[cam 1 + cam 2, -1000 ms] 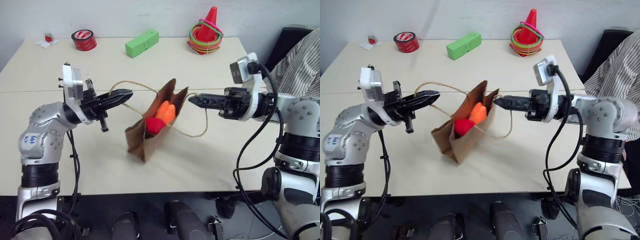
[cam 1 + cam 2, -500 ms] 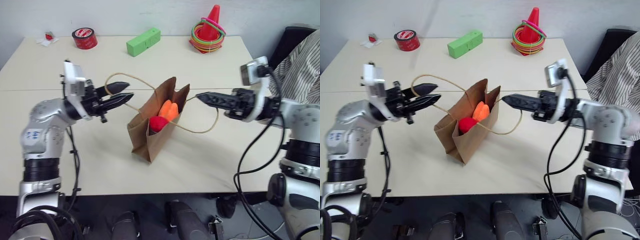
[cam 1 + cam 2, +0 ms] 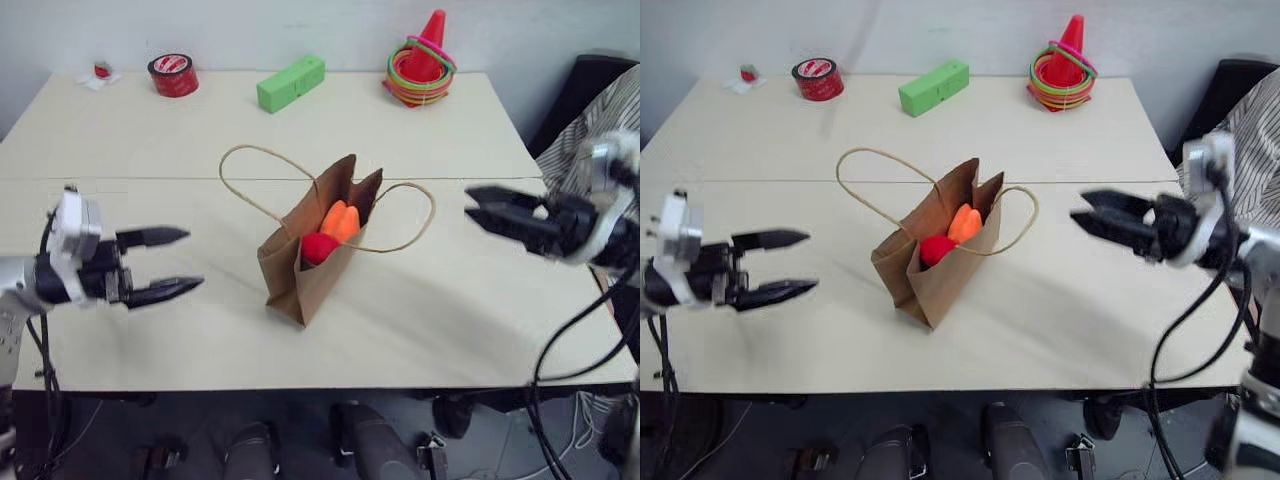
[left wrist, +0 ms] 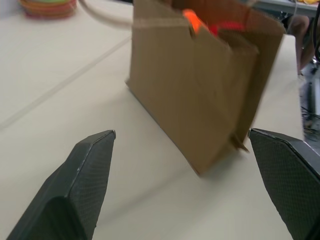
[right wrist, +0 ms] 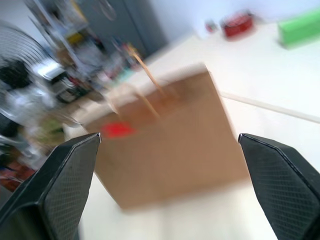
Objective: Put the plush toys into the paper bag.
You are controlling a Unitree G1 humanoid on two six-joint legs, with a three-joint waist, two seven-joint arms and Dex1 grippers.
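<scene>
The brown paper bag (image 3: 305, 270) stands open on the table's middle, its cord handles lying slack to both sides. Inside its mouth sit both plush toys, the red ball (image 3: 318, 248) and the orange one (image 3: 341, 219) behind it. My left gripper (image 3: 190, 260) hovers well to the left of the bag, open, with nothing between its fingers. Off to the bag's right, my right gripper (image 3: 470, 204) is open and empty too. In the left wrist view the bag (image 4: 200, 100) shows between the spread fingers, with an orange toy (image 4: 192, 20) peeking over its rim.
Along the table's far edge stand a red tape roll (image 3: 172, 75), a green block (image 3: 290, 83) and an orange cone with coloured rings (image 3: 422, 65). A small red item (image 3: 98, 72) lies at the far left corner. Striped cloth (image 3: 595, 125) hangs beyond the table's right end.
Both grippers have opened, let go of the bag's handles and drawn back outward from the bag. The handles have dropped slack, and the bag stays standing.
</scene>
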